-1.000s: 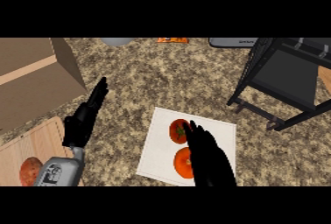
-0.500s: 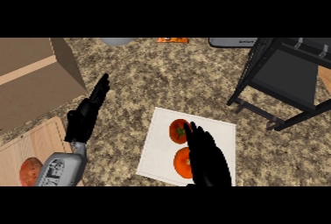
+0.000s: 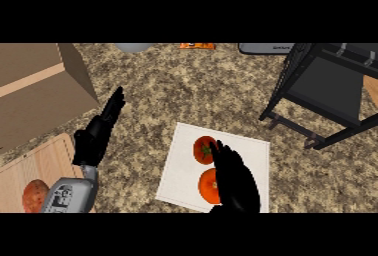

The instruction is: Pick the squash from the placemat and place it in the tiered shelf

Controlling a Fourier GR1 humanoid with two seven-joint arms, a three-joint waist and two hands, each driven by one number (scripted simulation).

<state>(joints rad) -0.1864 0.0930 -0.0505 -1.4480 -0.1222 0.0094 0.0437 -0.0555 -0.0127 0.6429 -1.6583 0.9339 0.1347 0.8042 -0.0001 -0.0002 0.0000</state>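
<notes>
My fingers lie straight and together on my right hand, over the white placemat, touching the two orange squash pieces lying on it.

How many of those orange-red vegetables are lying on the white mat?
2. One squash lies nearer the mat's far edge; the second squash lies nearer the robot, partly covered by the right robot hand. The hand could hide more of the white placemat.
</notes>
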